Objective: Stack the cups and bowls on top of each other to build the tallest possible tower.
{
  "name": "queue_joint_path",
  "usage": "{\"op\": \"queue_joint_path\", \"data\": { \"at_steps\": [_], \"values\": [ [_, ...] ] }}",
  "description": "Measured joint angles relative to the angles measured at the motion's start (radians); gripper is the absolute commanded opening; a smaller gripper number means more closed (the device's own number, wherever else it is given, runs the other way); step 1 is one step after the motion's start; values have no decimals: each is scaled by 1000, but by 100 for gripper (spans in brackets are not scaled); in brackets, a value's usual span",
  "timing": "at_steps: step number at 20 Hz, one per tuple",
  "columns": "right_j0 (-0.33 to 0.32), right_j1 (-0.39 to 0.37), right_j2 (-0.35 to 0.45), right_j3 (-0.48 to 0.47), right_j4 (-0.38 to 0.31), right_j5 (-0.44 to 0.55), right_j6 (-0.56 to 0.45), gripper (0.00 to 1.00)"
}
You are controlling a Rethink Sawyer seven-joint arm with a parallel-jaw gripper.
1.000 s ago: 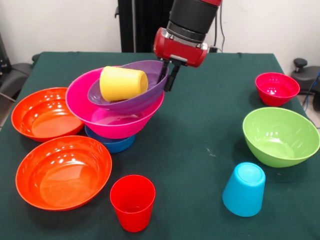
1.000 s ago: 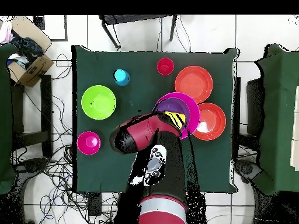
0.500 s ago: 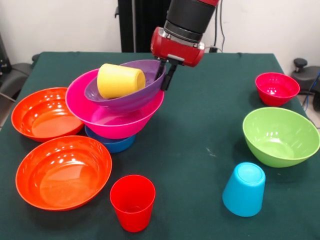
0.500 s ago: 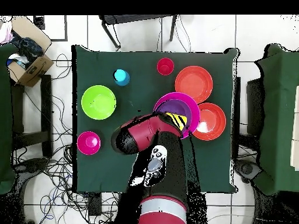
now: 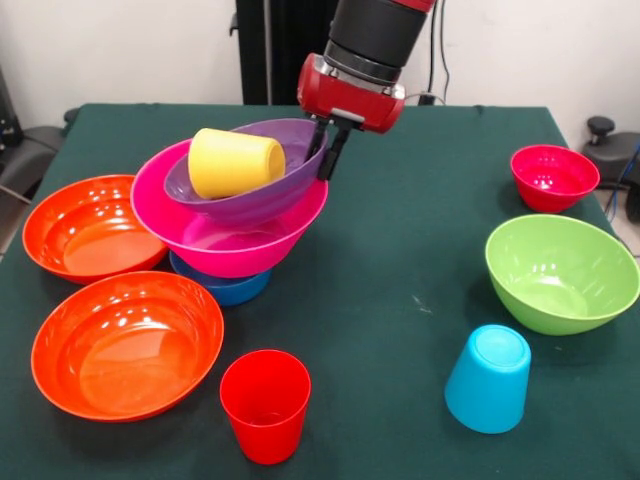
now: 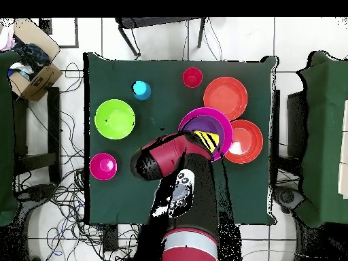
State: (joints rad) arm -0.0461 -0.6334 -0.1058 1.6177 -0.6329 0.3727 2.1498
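Gripping the purple bowl [image 5: 250, 185] rim at its 3 o'clock, jaws clamped; the tilt could roll the yellow cup [image 5: 235, 163] out toward 9.

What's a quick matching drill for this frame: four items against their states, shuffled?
Items:
1. yellow cup
2. light blue cup
3. red cup
4. small blue bowl

States:
A. upright on the table
B. under the magenta bowl
C. on its side in the purple bowl
D. upside down on the table

Pairs: 1-C, 2-D, 3-A, 4-B
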Motion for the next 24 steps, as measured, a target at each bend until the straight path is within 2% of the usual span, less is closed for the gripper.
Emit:
{"op": "queue_joint_path", "data": {
  "at_steps": [6,7,24],
  "values": [
    [0,0,-2,0,0,0,0,0],
    [0,0,-2,0,-1,0,0,100],
    [-16,-9,-10,-1,-32,-4,0,100]
  ]
}}
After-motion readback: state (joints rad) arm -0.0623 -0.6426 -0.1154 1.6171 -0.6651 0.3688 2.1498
